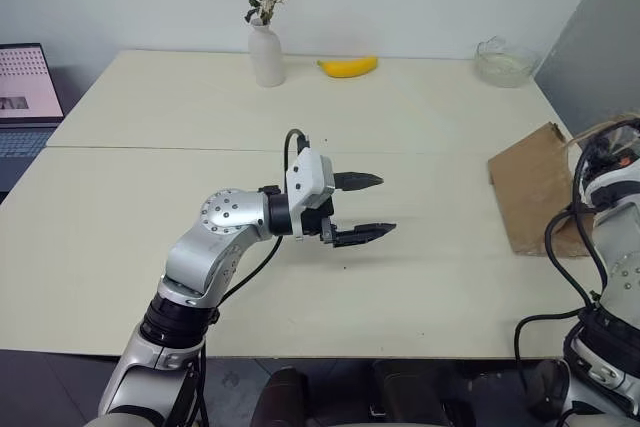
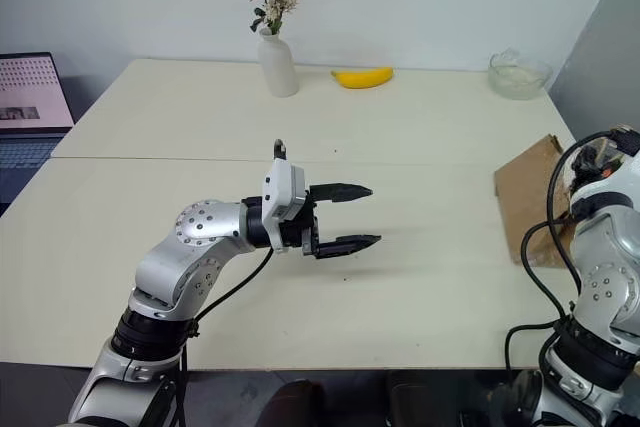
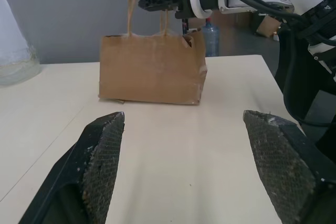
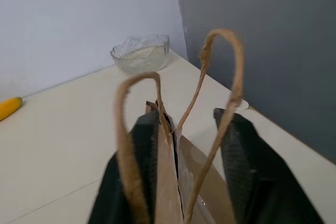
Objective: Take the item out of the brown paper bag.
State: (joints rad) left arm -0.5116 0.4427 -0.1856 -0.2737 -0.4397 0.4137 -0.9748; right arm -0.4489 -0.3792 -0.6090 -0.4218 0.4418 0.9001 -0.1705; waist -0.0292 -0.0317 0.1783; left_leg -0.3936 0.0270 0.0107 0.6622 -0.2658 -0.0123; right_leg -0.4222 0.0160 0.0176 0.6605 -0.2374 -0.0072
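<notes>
Brown creased kraft paper bag (image 3: 152,69) stands on pale tabletop (image 1: 200,187), at 3 o'clock. Right gripper (image 3: 149,0) jaws at bag's handles, grip unclear. Left gripper (image 1: 362,209) jaws released, at centre.

Cream-white tabletop (image 2: 420,137), a seam crossing it from side to side. The left gripper (image 2: 352,217) hovers mid-table, level, its two black fingers pointing right and standing apart with nothing between them. A creased brown kraft paper bag (image 2: 528,197) stands at the right table edge; the right arm's white wrist and black cables cover its near side, so whether that gripper touches it is not clear. At the far edge: a white ceramic vase with dried pink flowers (image 2: 277,59), a curved yellow banana (image 2: 363,77) just beside it, and a clear glass bowl (image 2: 519,74) toward the right corner. An open laptop (image 2: 30,107) sits at far left.
</notes>
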